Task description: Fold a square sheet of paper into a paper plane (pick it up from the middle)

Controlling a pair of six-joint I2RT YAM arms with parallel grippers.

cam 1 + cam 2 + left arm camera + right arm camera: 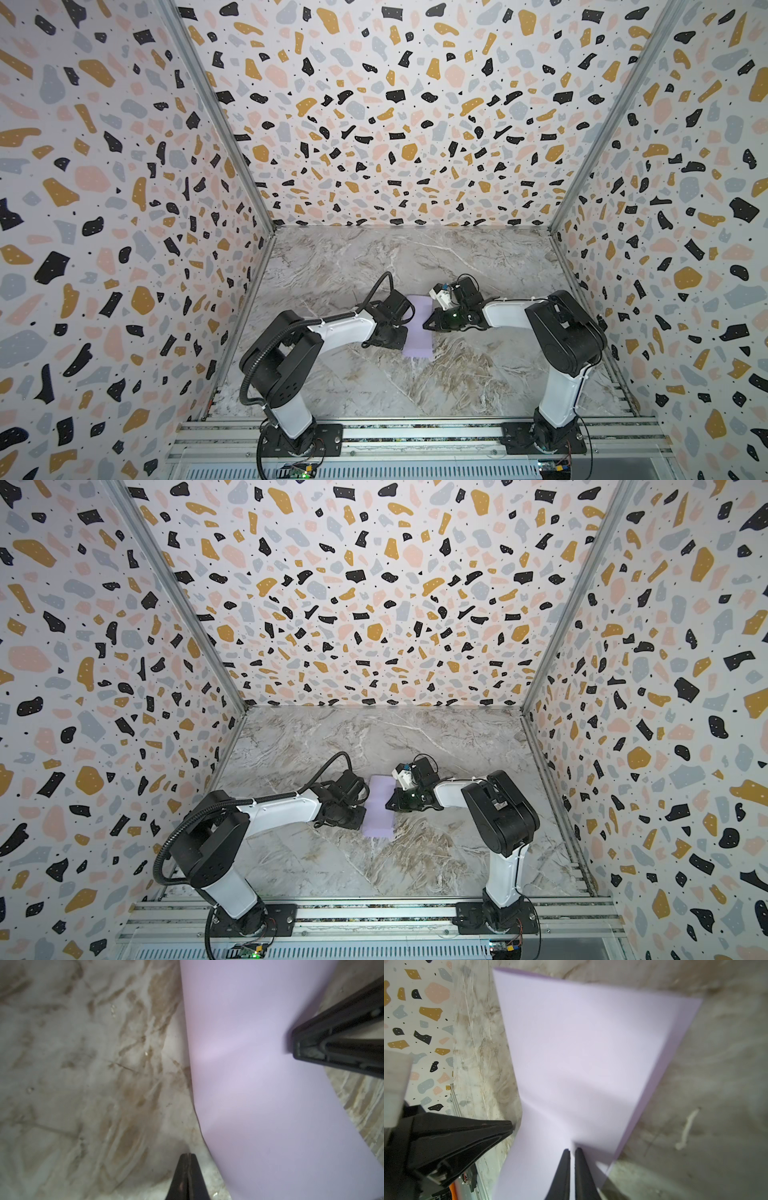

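The square sheet of paper [417,328] [378,812] is pale lilac and lies on the marble table between both arms as a narrow doubled strip. In the right wrist view its upper layer [581,1053] bows up over a darker lower edge. My right gripper [572,1150] [430,324] is shut on the paper at the middle of one long side. On the opposite long side, my left gripper [188,1155] [402,336] is shut and empty, tips on the table just beside the paper's edge. The paper plane is out of view.
The marble tabletop [374,386] is boxed in by terrazzo-patterned walls [124,249] on three sides. An aluminium rail [415,434] at the front edge carries both arm bases.
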